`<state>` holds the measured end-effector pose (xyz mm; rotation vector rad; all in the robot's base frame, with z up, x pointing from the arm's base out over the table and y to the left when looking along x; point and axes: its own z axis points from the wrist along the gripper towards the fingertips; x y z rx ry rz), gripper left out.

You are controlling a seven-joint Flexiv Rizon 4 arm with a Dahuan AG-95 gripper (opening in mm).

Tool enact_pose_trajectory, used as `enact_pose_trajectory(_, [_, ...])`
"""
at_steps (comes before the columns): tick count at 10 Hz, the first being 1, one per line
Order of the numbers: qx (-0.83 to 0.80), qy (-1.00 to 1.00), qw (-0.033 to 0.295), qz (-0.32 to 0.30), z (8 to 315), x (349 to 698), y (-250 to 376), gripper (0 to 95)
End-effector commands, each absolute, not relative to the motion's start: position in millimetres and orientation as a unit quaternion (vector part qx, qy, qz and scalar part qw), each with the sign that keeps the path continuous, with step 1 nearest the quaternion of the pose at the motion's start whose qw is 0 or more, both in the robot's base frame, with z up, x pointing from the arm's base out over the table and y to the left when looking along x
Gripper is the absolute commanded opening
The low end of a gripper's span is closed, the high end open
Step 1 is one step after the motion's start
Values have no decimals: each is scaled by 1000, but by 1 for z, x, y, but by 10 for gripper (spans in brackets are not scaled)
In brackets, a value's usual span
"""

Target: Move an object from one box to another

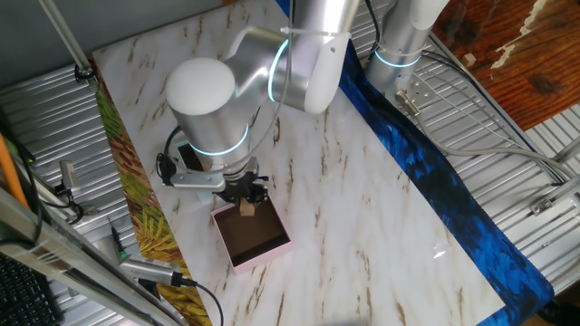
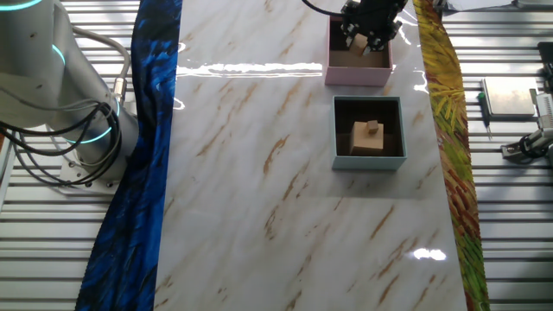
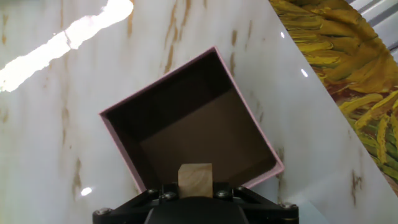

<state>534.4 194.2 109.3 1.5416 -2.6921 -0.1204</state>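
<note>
The pink box (image 3: 119,134) lies right under my gripper (image 3: 194,190), its dark brown inside bare in the hand view. My gripper is shut on a small wooden block (image 3: 194,179) and holds it over the near part of that box. In one fixed view the gripper (image 1: 245,199) hangs with the block (image 1: 246,210) above the far edge of the pink box (image 1: 263,257). In the other fixed view the gripper (image 2: 366,33) is above the pink box (image 2: 358,76). The light-blue box (image 2: 369,161) beside it holds wooden pieces (image 2: 367,136).
A blue patterned strip (image 2: 143,147) runs along one long side of the marble top and a yellow patterned strip (image 2: 449,155) along the other. The robot base (image 2: 60,95) stands beyond the blue strip. Small tools (image 2: 527,142) lie on the metal slats.
</note>
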Motion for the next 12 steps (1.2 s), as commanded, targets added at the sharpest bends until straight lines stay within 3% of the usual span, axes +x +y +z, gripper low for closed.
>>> enact_pose_trajectory(1, [502, -864, 19, -38, 109, 535, 195, 0])
enact_pose_trajectory(9, [546, -838, 4, -23, 109, 534, 195, 0])
enact_pose_trajectory(12, [636, -772, -5, -7, 109, 534, 195, 0])
